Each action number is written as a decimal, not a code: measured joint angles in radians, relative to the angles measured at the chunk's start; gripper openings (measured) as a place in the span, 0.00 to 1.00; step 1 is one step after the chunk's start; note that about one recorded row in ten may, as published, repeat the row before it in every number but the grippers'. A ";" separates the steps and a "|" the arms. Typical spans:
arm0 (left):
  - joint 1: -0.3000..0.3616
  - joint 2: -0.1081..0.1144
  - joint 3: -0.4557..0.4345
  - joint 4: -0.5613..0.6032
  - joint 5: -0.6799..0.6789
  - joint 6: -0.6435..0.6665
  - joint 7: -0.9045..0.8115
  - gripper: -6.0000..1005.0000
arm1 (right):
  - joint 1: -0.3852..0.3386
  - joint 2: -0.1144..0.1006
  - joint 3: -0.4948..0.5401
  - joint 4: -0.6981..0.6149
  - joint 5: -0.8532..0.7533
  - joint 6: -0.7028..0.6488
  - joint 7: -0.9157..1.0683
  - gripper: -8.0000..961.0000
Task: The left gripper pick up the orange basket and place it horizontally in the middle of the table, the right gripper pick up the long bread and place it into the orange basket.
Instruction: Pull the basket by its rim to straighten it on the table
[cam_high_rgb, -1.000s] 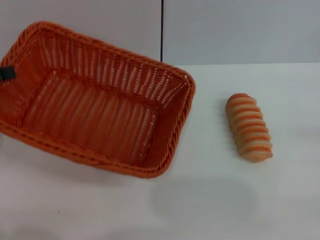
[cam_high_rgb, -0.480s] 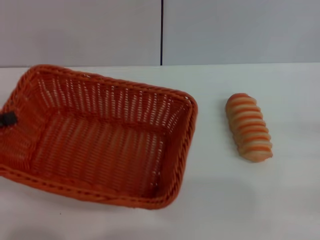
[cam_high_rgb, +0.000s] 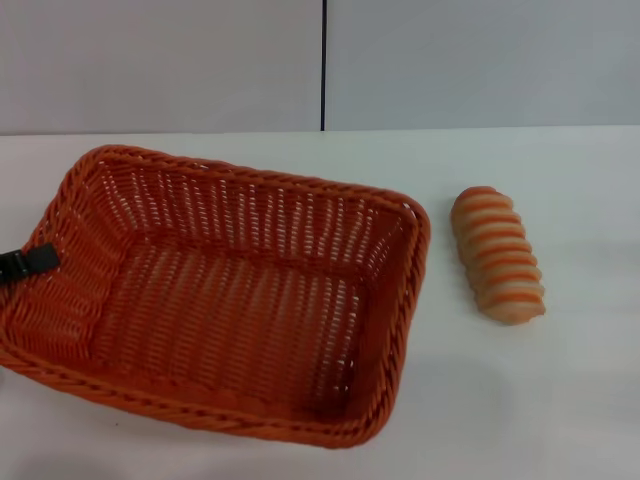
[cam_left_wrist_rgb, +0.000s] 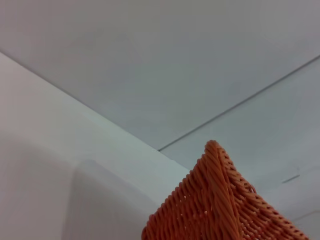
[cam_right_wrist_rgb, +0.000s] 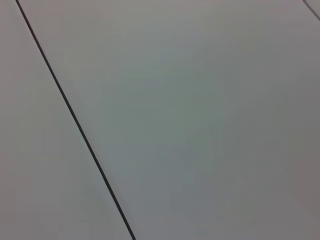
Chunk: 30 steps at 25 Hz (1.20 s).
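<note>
Nearest us in the head view we see the basket (cam_high_rgb: 220, 300) held just above the white table (cam_high_rgb: 560, 400), its open side up and its long sides running slightly aslant, the right end closer to us than the left. Its near braided rim runs along the bottom of the view, and the woven floor and sloping walls show inside, with nothing in them.

At the basket's left short wall we see a small black piece of the left tool (cam_high_rgb: 28, 263) lying over the rim, one finger (cam_high_rgb: 30, 262) reaching inside the wall. It appears clamped on the basket's rim, though only this tip shows at the edge of the view. In the left wrist view we see just a corner of the basket (cam_left_wrist_rgb: 220, 210) rising close to the camera, with the table and the grey wall behind it.

Farther right, apart from the basket, we see the bread (cam_high_rgb: 497, 254) lying on the table, its length running away from us, ridges across it. It rests just beside the basket's right end without touching it.

Beyond both we see the table's far edge and the grey wall (cam_high_rgb: 480, 60) with a dark vertical seam. We do not see the right tool; the right wrist view shows only the wall.
</note>
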 joint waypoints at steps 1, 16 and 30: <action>0.000 0.000 0.000 0.000 -0.001 0.002 -0.001 0.23 | -0.002 0.000 0.000 0.000 0.000 0.000 0.000 0.54; 0.002 0.008 -0.002 0.007 0.010 0.025 -0.012 0.38 | -0.008 0.001 0.000 0.001 -0.011 -0.001 0.000 0.54; -0.010 0.047 0.016 0.014 0.133 0.100 -0.013 0.79 | 0.001 -0.003 0.000 -0.012 -0.016 0.002 0.010 0.54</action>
